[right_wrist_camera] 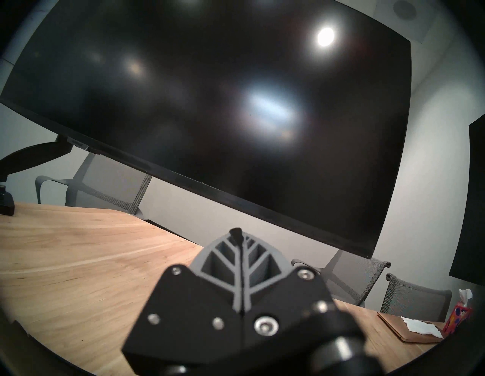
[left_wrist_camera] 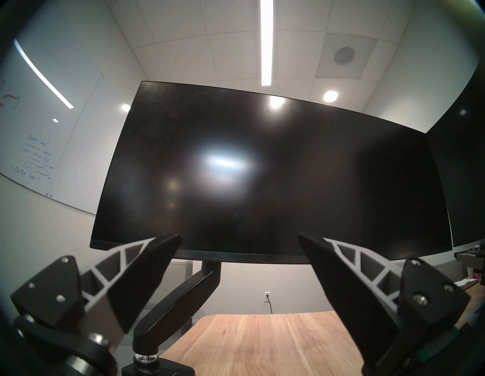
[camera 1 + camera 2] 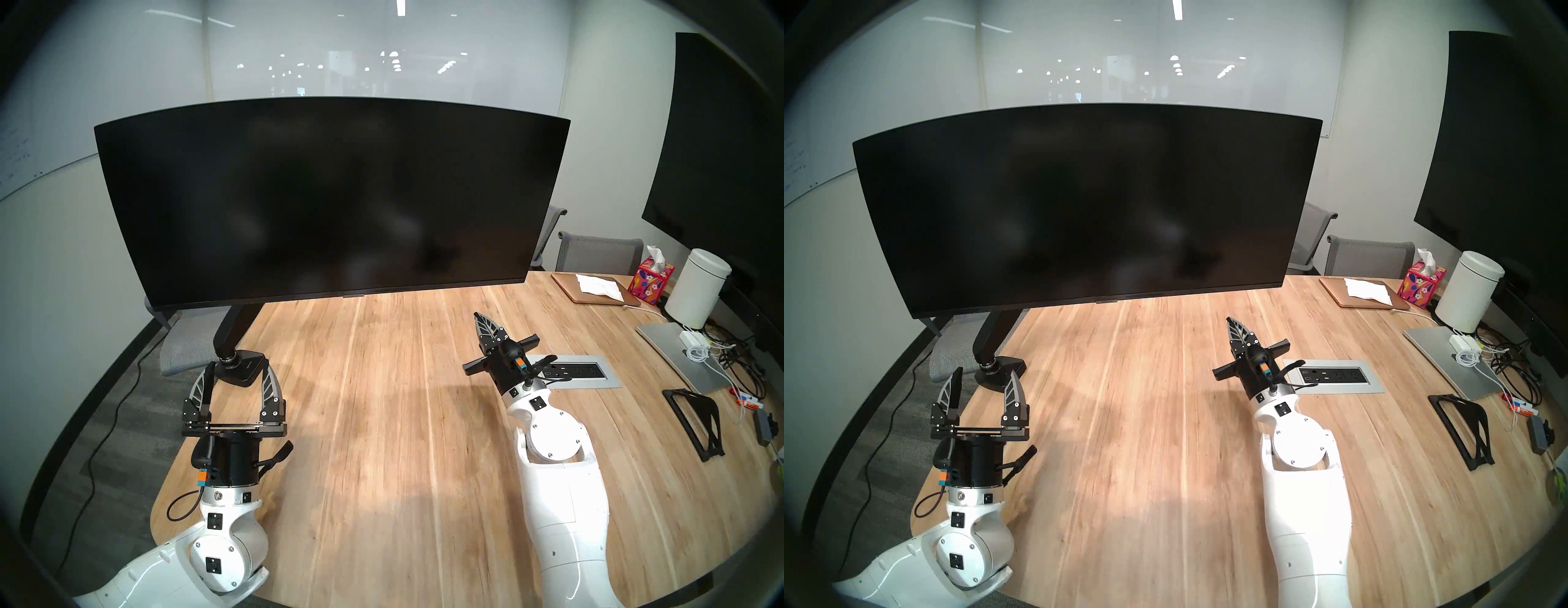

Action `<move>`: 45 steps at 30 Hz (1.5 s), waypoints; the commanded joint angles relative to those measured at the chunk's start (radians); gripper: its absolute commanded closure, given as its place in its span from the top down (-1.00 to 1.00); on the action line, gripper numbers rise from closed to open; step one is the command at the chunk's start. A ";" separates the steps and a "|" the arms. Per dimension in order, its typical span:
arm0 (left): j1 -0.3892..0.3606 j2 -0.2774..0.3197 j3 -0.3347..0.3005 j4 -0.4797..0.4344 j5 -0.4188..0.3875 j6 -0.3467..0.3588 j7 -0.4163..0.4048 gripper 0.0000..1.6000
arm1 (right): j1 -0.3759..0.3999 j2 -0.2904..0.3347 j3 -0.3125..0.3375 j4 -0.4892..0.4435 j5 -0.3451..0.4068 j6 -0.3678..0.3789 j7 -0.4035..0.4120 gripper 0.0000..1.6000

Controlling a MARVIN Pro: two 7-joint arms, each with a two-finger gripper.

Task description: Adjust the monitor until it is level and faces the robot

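The monitor [image 3: 331,199] is a very wide curved black screen that is off, over the left and middle of the wooden table [image 3: 382,446]. In the head views its bottom edge sits lower at the left end than at the right. Its black arm [image 3: 235,329] runs down to a small base [image 3: 250,361] near the table's left edge. My left gripper [image 3: 238,372] is open and empty, its fingers on either side of the base in this view, below the screen [image 2: 262,170]. My right gripper [image 3: 480,317] is shut and empty, pointing up at the screen's lower right [image 1: 210,92] without touching it.
A large flat wall screen [image 3: 721,148] hangs at the right. Below it are a white canister [image 3: 700,293], a tissue box [image 3: 651,282], a laptop [image 3: 679,352], cables and a black stand [image 3: 695,420]. A power panel [image 3: 581,371] is set in the table. Grey chairs [image 3: 598,252] stand behind.
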 commanded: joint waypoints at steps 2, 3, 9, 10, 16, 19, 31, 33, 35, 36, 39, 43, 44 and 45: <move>0.000 -0.001 -0.002 -0.014 0.002 -0.002 0.002 1.00 | -0.065 0.003 0.007 -0.090 0.052 -0.018 0.036 -1.00; 0.000 -0.001 -0.002 -0.014 0.002 -0.002 0.002 1.00 | -0.073 0.003 0.007 -0.097 0.056 -0.019 0.041 -1.00; 0.000 -0.001 -0.002 -0.014 0.002 -0.002 0.002 1.00 | -0.117 0.009 0.010 -0.132 0.078 -0.025 0.079 -1.00; 0.000 -0.001 -0.002 -0.014 0.002 -0.002 0.002 1.00 | -0.123 0.012 0.010 -0.137 0.081 -0.032 0.086 -1.00; 0.000 -0.001 -0.002 -0.014 0.002 -0.002 0.002 1.00 | -0.158 0.020 0.013 -0.169 0.101 -0.050 0.114 -1.00; 0.001 -0.001 -0.002 -0.014 0.002 -0.002 0.002 1.00 | -0.168 0.022 0.014 -0.172 0.106 -0.056 0.122 -1.00; 0.001 -0.001 -0.002 -0.014 0.002 -0.002 0.002 1.00 | -0.186 0.019 0.021 -0.156 0.112 -0.139 0.123 -1.00; 0.001 -0.001 -0.002 -0.014 0.002 -0.002 0.002 1.00 | -0.191 0.020 0.021 -0.150 0.115 -0.148 0.125 -1.00; 0.001 -0.001 -0.002 -0.014 0.002 -0.002 0.002 1.00 | -0.194 0.018 0.021 -0.147 0.118 -0.154 0.126 -1.00; 0.001 -0.001 -0.002 -0.014 0.002 -0.002 0.002 1.00 | -0.195 0.019 0.021 -0.146 0.117 -0.158 0.126 -1.00; 0.001 -0.001 -0.002 -0.014 0.002 -0.002 0.002 1.00 | -0.197 0.020 0.020 -0.145 0.126 -0.166 0.130 -1.00; 0.001 -0.001 -0.002 -0.014 0.002 -0.002 0.002 1.00 | -0.199 0.027 0.013 -0.151 0.149 -0.153 0.150 -1.00; 0.001 -0.001 -0.002 -0.014 0.002 -0.002 0.002 1.00 | -0.198 0.027 0.013 -0.152 0.144 -0.157 0.148 -1.00; 0.001 -0.001 -0.002 -0.014 0.002 -0.002 0.002 1.00 | -0.198 0.027 0.011 -0.154 0.165 -0.141 0.157 -1.00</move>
